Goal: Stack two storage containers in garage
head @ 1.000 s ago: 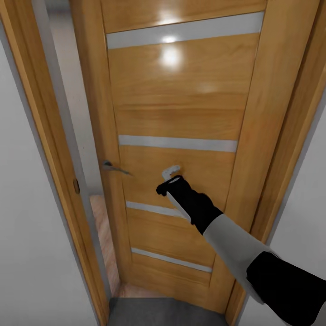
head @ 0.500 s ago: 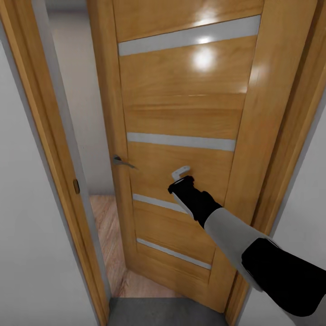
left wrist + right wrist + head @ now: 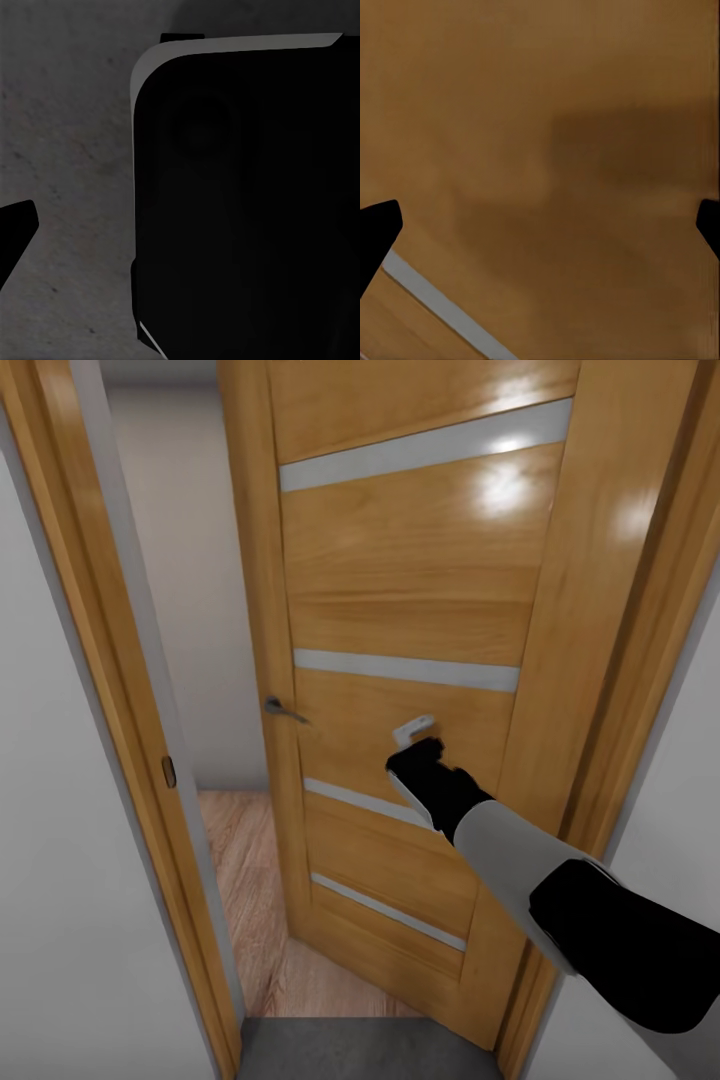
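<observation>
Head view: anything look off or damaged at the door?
Nothing stands out. The wooden door hangs partly open, with a gap on its handle side showing light wood plank floor beyond. The right gripper is at the door's face, fingers spread in the right wrist view. No damage visible.

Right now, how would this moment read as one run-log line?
phase: opening door | right gripper: against wooden door, jaws open | door: ajar | beyond: wood plank floor

— What's under the left wrist?
— Speckled dark grey floor (image 3: 67, 150), and a big black rounded body with a pale edge (image 3: 247, 210) towards three o'clock.
— The claw?
— One dark fingertip (image 3: 13, 232) at nine o'clock.
</observation>
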